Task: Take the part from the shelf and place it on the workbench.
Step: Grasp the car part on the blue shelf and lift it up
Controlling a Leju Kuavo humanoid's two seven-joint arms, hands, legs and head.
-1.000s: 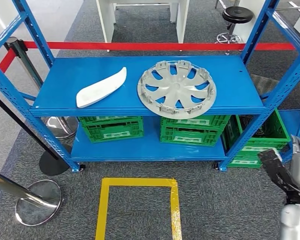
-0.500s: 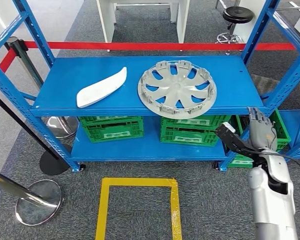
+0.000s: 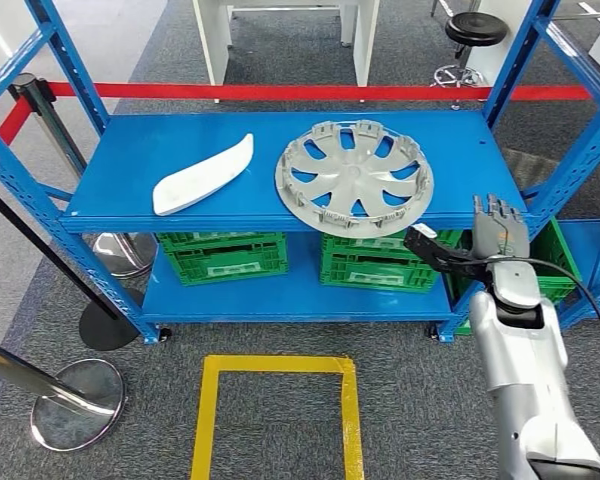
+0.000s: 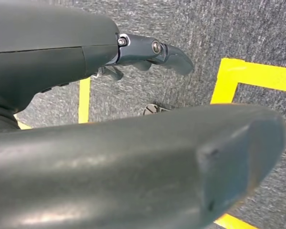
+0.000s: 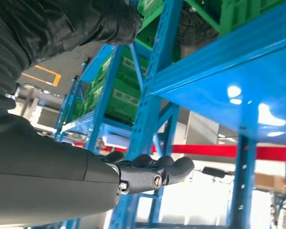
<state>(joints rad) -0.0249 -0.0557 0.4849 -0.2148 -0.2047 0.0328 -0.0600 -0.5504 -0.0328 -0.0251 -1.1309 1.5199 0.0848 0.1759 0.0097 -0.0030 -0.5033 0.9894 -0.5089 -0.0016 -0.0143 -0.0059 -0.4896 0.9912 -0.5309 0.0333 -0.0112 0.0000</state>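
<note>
i see my right hand [image 3: 484, 238] raised in front of the blue shelf [image 3: 131, 160], just below the front edge of its upper board and near the right front post. the fingers [image 3: 499, 222] stand upright side by side and the thumb sticks out sideways to the left, so the hand is spread apart and holds nothing; it touches nothing that i can see, and the thumb tip is in front of the green crates [image 3: 387, 262] on the lower board. in the right wrist view the same hand [image 5: 148, 174] has its dark fingers stretched out together, free in the air, with the top face of the blue board above them in the picture. my left hand [image 4: 134, 157] hangs over the grey carpet and the yellow tape lines [image 4: 239, 78]; its fingers [image 4: 159, 50] are extended and i see nothing in them, so i take it as open too. the part, a grey wheel cover [image 3: 353, 177], lies flat on the upper board, right of the middle, close to the front edge and apart from my right hand. a white curved piece [image 3: 203, 175] lies on the left half of the same board, well apart from the wheel cover.
</note>
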